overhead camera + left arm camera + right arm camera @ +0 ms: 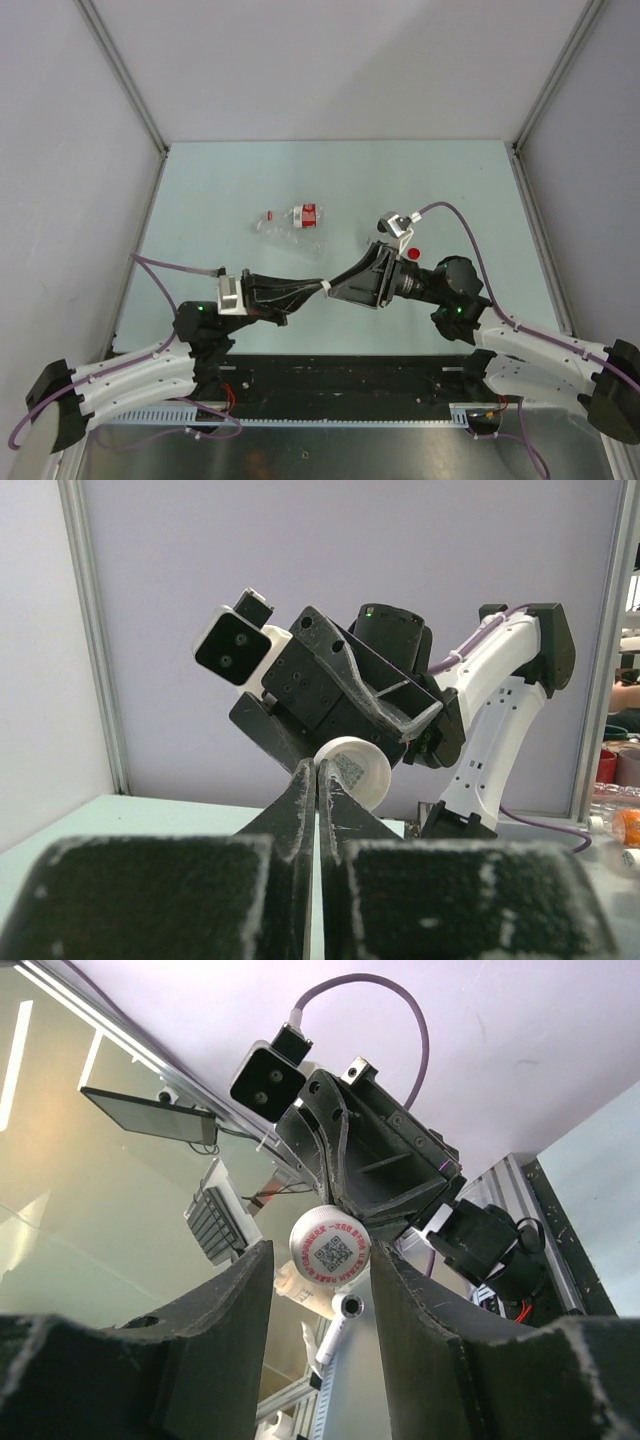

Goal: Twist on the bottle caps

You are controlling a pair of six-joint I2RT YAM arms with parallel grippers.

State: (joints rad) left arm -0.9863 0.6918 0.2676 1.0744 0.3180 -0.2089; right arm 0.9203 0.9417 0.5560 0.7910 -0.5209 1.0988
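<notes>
- Your left claw [318, 772]: fingers pressed together, with the tips at the rim of the white cap [330, 1250]. It seems to pinch the cap's wall.
- Your right claw [320, 1260]: fingers apart, one on each side of the white cap. A narrow gap shows on either side, so you have no grip there.
- The white cap: up in the air over the near middle of the counter [220, 180], between the two claws where they meet tip to tip. Its printed face, with a red ring and a square code, is turned toward the right wrist camera.
- The bottles [292, 225]: lying on the counter beyond the claws, left of centre and close together. One carries a red-and-white label [308, 212]. You cannot count them from above.
- A red spot [270, 214]: at the left end of the labelled bottle. It is too small to tell whether it is a cap.
- The red cap [414, 253]: on the counter just beside your right wrist, well apart from the bottles.
</notes>
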